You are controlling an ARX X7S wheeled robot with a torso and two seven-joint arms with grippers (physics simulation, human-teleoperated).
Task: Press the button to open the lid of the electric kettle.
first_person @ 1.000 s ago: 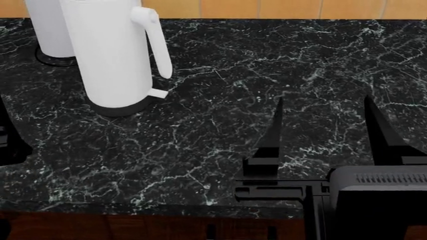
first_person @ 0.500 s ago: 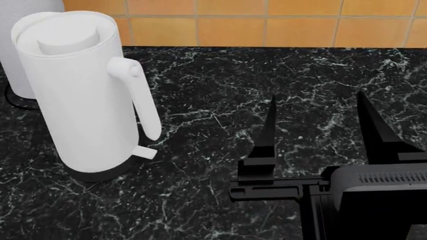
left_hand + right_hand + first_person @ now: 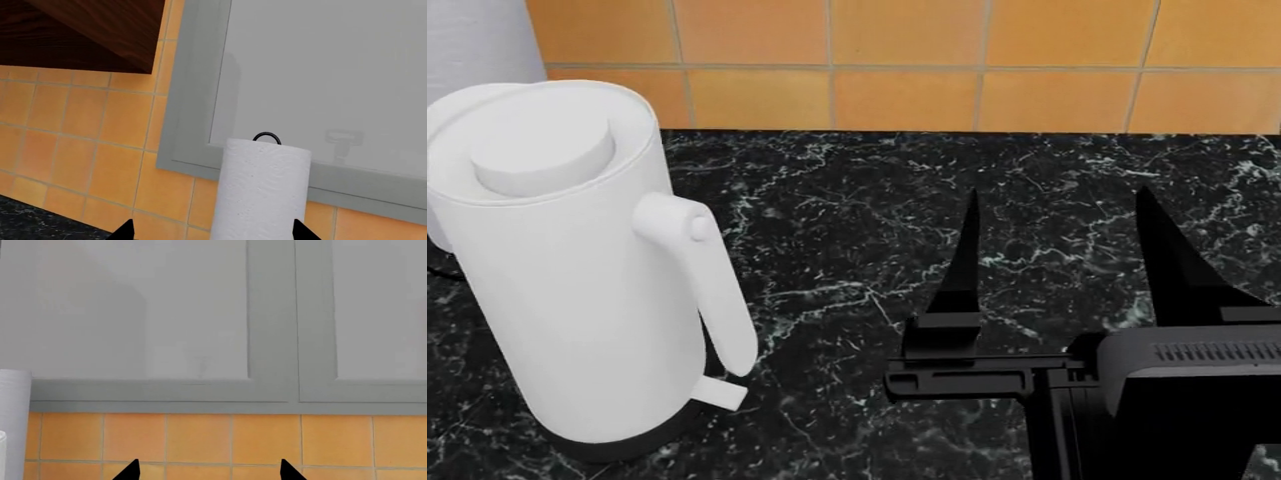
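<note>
The white electric kettle [image 3: 574, 330] stands on the black marble counter at the left of the head view, handle [image 3: 718, 300] turned towards my right gripper. Its lid [image 3: 507, 185] lies flat and closed on top, with the raised round puck [image 3: 541, 155] at its centre. A small round end [image 3: 701, 228] shows at the handle's top. My right gripper [image 3: 1065, 265] is open and empty, to the right of the kettle and apart from it; in the right wrist view [image 3: 208, 471] it faces the tiled wall. My left gripper [image 3: 212, 234] is open and shows only in the left wrist view.
A white paper towel roll [image 3: 481, 40] stands behind the kettle; the left wrist view shows it [image 3: 263, 195] straight ahead of the left fingertips. An orange tiled wall [image 3: 961, 60] backs the counter. Grey cabinet doors [image 3: 200, 315] and a dark wooden cabinet [image 3: 87, 35] hang above.
The head view has shifted, so the kettle now sits lower and larger in it with the whole lid showing. The right gripper stays open in about the same place.
</note>
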